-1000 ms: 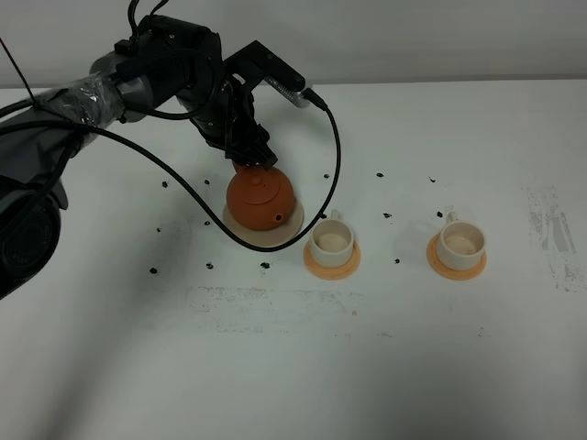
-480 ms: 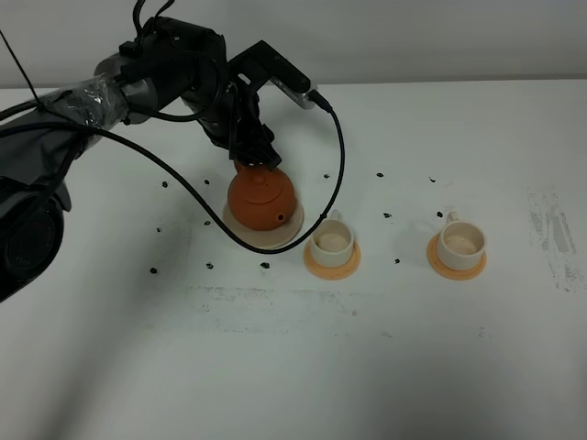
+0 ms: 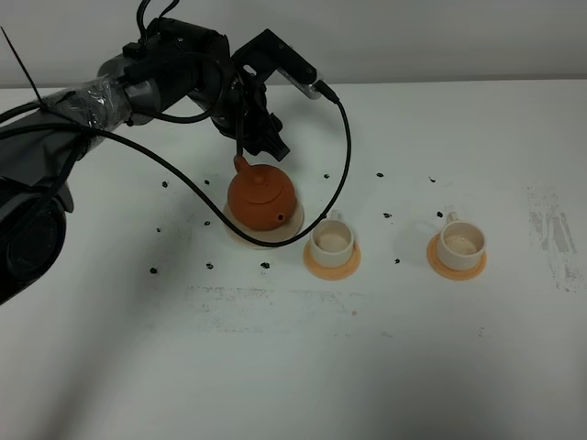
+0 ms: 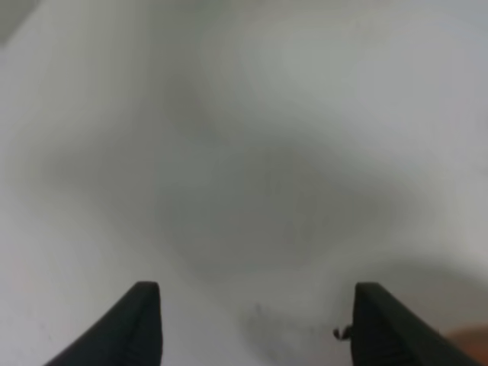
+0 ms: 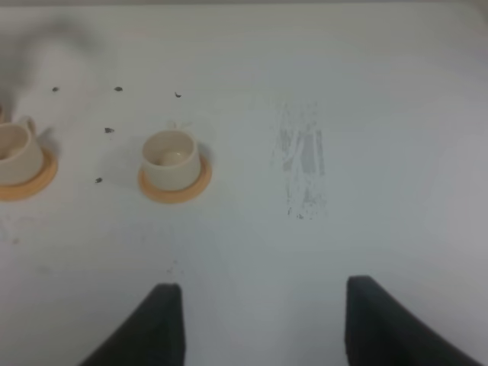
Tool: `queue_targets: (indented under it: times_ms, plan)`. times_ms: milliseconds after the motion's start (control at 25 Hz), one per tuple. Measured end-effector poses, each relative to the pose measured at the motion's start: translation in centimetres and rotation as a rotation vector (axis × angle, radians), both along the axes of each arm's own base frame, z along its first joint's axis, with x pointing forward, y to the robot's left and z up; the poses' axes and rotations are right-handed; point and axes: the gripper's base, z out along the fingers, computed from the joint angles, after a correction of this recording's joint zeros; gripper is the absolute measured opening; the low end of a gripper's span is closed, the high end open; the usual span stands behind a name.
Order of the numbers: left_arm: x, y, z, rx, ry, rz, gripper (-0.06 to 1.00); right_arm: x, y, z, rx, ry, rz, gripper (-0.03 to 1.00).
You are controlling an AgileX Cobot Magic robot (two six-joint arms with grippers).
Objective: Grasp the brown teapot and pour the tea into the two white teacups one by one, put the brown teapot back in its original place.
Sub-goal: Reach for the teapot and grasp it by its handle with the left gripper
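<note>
Upper left of centre in the high view, the left pincer (image 3: 269,145) has come up off the brown teapot (image 3: 261,194). A second ago its tips were down at the loop handle (image 3: 241,165); now they hang above and behind the pot, shifted toward the upper right of the frame, with one fingertip still seen against the top of the handle. The pot has not gone with them (it sits on the pale beige saucer (image 3: 292,229) just as before, spout toward the lower edge). The fingers stand wide apart, and the left wrist view shows only blurred white surface (image 3: 367,367) between them.

My reading is that the handle is let go, not gripped. Either the pot is back in its original place and the task is about done, or a grasp was given up; the frames do not show whether the two white teacups (image 3: 331,240) hold tea. Both cups stand on orange coasters (image 3: 321,269), to the right of the pot.

The right pincer (image 5: 259,297) is also spread apart and empty, well clear of the pot.
</note>
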Motion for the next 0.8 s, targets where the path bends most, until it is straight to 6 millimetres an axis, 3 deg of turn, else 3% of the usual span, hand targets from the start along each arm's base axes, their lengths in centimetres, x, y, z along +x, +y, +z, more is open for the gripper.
queue_targets:
  times_ms: [480, 800]
  plan:
    - [1.7, 3.9, 0.1, -0.095, 0.018, 0.124, 0.56, 0.0, 0.0, 0.0, 0.0, 0.0, 0.0, 0.49]
    - [1.6, 3.4, 0.2, -0.198, 0.04, 0.159, 0.56, 0.0, 0.0, 0.0, 0.0, 0.0, 0.0, 0.49]
